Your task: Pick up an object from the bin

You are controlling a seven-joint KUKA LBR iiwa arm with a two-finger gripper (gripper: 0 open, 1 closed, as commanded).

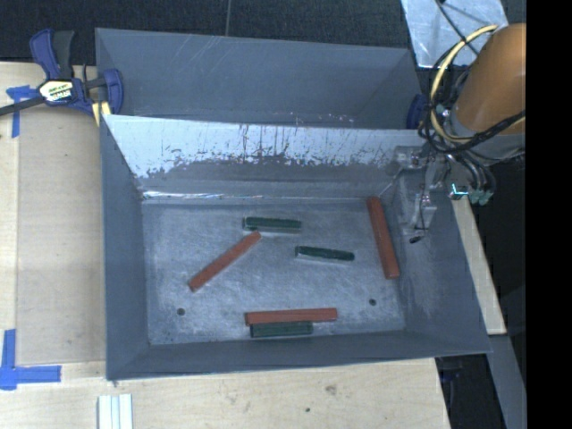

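Gripper (418, 229) hangs low at the right side of the bin (268, 150), just beside a red bar (384, 238) lying along the right wall; how wide it stands, I cannot tell; a green bar (324, 254) lies further left.

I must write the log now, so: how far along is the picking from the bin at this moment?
Done: nothing yet; the green bars and reddish bars lie on the bin floor. In hand: the pincer hangs by the right wall, beside one reddish bar, apparently carrying nothing. Left: grasp and lift one.
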